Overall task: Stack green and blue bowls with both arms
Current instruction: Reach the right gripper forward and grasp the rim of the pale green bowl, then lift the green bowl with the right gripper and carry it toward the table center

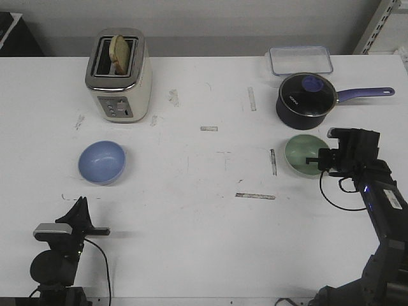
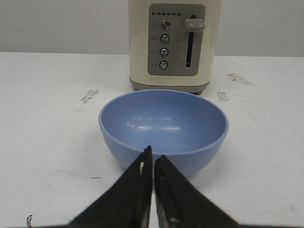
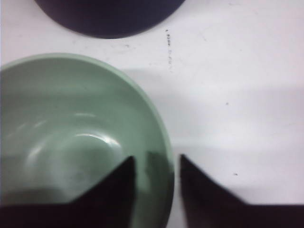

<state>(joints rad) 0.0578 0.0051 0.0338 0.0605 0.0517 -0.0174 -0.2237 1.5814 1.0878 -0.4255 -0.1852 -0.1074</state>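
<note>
The blue bowl [image 1: 102, 162] sits upright on the white table at the left, in front of the toaster. It fills the middle of the left wrist view [image 2: 164, 123]. My left gripper [image 1: 80, 205] is shut and empty, just short of that bowl's near side [image 2: 153, 156]. The green bowl [image 1: 305, 155] sits upright at the right, just in front of the saucepan. My right gripper [image 1: 320, 159] is open over its right rim. In the right wrist view the gripper [image 3: 156, 162] has one finger inside the green bowl [image 3: 71, 137] and one outside, not closed on it.
A cream toaster [image 1: 119, 75] with a bread slice stands behind the blue bowl, and shows in the left wrist view [image 2: 173, 45]. A dark lidded saucepan [image 1: 306, 99] with a purple handle sits right behind the green bowl [image 3: 109, 14]. A clear container [image 1: 300, 60] lies at the back right.
</note>
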